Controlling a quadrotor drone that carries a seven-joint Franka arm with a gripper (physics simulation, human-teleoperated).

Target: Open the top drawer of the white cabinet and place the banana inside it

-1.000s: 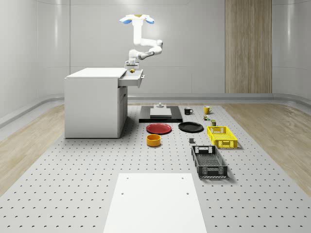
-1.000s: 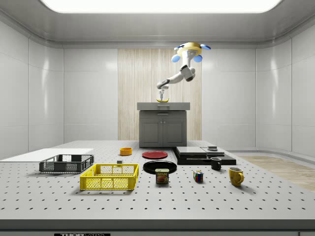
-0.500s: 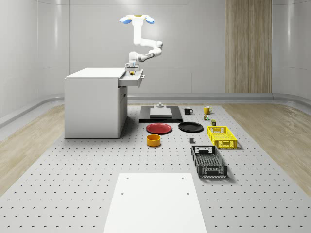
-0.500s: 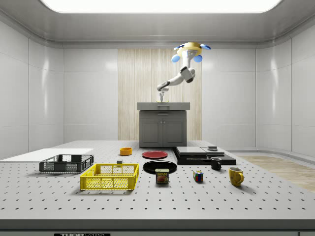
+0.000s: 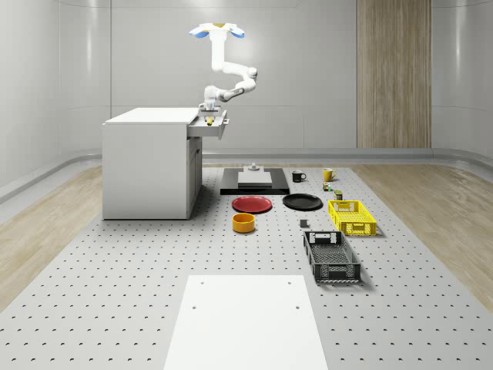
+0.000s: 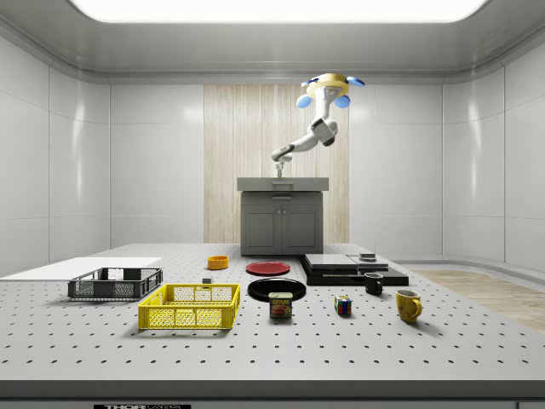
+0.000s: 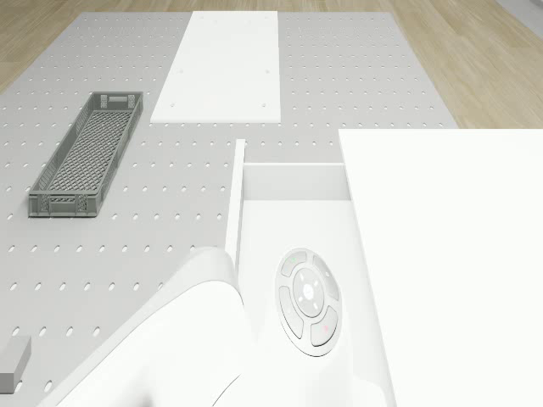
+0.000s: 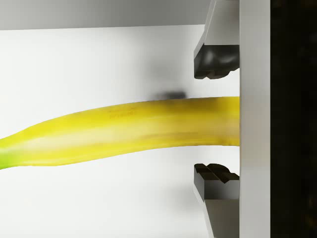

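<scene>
The drone [image 5: 218, 31] hovers high beside the white cabinet [image 5: 146, 162], over the side where the top drawer [image 5: 218, 128] stands pulled out. Its arm bends down so that the gripper [image 5: 209, 116] hangs over the open drawer, just above the cabinet top in the side view [image 6: 278, 170]. In the wrist view the yellow banana [image 8: 114, 131] lies flat on the white drawer floor. The gripper [image 8: 213, 120] is open, one dark fingertip [image 8: 214, 62] on each side of the banana, with a gap to it. The drone view looks down into the drawer [image 7: 293, 182].
On the perforated table in front of the cabinet lie a red plate [image 5: 252, 204], a black plate [image 5: 302, 202], an orange bowl [image 5: 243, 223], a yellow basket [image 5: 351, 216], a grey crate [image 5: 331, 257] and a white slab [image 5: 245, 320].
The gripper has come down toward the open drawer with the banana. In the side view the banana showed above the cabinet top before; now it is down inside the drawer.
</scene>
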